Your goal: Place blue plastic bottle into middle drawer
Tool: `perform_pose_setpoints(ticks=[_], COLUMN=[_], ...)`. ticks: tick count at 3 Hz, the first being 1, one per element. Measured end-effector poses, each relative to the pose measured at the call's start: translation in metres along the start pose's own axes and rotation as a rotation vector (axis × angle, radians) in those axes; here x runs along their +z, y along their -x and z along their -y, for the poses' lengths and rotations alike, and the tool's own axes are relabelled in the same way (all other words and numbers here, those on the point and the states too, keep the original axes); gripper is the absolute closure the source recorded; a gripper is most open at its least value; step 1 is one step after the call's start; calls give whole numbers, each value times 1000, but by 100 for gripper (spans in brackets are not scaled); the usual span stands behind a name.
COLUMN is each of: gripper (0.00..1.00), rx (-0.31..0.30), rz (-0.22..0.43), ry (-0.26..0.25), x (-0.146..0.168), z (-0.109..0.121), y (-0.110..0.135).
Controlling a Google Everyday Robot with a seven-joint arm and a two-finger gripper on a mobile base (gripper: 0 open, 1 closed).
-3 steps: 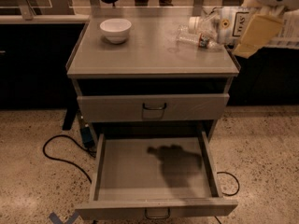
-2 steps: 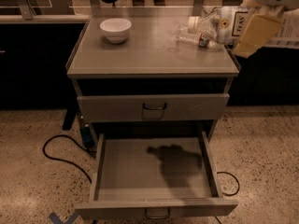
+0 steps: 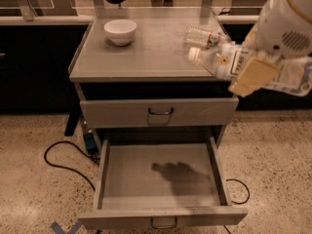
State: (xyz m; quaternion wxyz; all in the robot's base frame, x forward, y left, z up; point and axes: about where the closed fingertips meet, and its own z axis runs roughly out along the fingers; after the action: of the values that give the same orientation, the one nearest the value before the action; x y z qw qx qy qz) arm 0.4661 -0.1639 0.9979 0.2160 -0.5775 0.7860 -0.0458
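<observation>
My gripper (image 3: 246,77) is at the right, over the cabinet's front right corner. It is shut on the blue plastic bottle (image 3: 220,62), which lies on its side in the air with its white cap pointing left. A tan finger (image 3: 253,74) crosses the bottle's label. The middle drawer (image 3: 126,179) is pulled fully open below and to the left, with nothing inside but the arm's shadow. A clear ribbed bottle with a red label (image 3: 204,36) lies on the cabinet top behind the gripper.
A white bowl (image 3: 120,31) stands on the grey cabinet top (image 3: 146,57) at the back left. The upper drawer (image 3: 117,113) is closed. A black cable (image 3: 61,162) loops on the floor left of the cabinet, and another shows at the right (image 3: 241,191).
My gripper has lowered the held bottle a little and carried it slightly across. The red-label bottle stays lying on the top.
</observation>
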Motion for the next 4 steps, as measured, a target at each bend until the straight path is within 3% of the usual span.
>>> perform_pose_setpoints(ticks=[1, 2, 3, 4], gripper=[100, 100, 100, 100], rx=[114, 162, 160, 212], rz=[120, 132, 130, 71], ry=[12, 43, 42, 37], x=[14, 41, 41, 84], z=[-52, -66, -66, -67], y=[2, -7, -8, -23])
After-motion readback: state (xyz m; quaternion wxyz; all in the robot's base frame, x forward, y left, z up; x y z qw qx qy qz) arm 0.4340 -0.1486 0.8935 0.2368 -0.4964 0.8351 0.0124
